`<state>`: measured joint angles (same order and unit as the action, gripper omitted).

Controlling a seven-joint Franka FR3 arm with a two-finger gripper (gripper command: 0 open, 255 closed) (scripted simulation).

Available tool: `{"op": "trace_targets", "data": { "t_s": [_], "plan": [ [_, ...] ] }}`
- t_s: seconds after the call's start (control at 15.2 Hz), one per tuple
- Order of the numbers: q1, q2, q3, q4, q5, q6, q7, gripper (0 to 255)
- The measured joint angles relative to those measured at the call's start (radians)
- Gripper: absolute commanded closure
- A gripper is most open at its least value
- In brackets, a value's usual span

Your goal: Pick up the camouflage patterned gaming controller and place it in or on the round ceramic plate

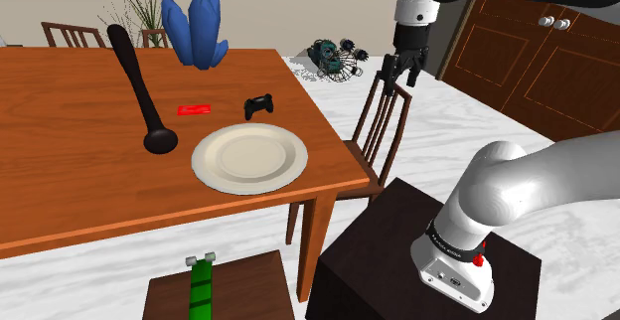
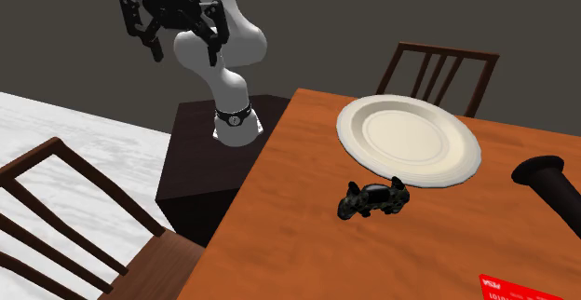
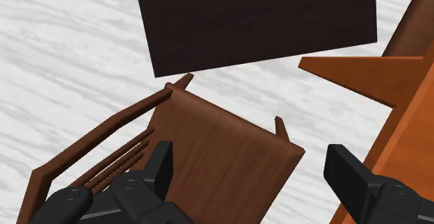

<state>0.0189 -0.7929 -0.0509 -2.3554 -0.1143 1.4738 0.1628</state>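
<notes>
Looking over the shoulder view first, we see the gripper (image 1: pixel 400 70) hanging in the air off the end of the wooden table (image 1: pixel 60 159), above the back of a wooden chair (image 1: pixel 376 119) and well apart from everything on the tabletop. The dark controller (image 1: pixel 258 106) lies on the table just beside the cream plate (image 1: pixel 248 156), on its far side. A flat red item (image 1: pixel 195 109) is near it, and a long black club (image 1: pixel 139 84) lies toward this view's left.

Turning to the second exterior view, we face the arm across the table. Here the gripper (image 2: pixel 177 30) has its fingers (image 2: pixel 140 28) spread wide with nothing between them. The controller (image 2: pixel 374 198) sits close against the rim of the plate (image 2: pixel 410 135).

Through the wrist view, we look down past the gripper (image 3: pixel 252 163) and its parted fingers (image 3: pixel 163 163) onto the chair's seat (image 3: pixel 222 146). The dark stand (image 3: pixel 257 21) lies beyond it, and a corner of the table (image 3: pixel 410 118) is off to one side.
</notes>
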Motion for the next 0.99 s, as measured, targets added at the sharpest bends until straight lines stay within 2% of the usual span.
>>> {"op": "trace_targets", "data": {
  "t_s": [0.2,0.59,0.99],
  "plan": [
    [0.002,0.016,0.024,-0.001,0.023,0.022,0.044,0],
    [0.007,0.123,0.131,0.018,0.114,0.146,0.25,0],
    [0.0,0.275,0.233,0.109,0.166,0.255,0.453,0]
  ]
}}
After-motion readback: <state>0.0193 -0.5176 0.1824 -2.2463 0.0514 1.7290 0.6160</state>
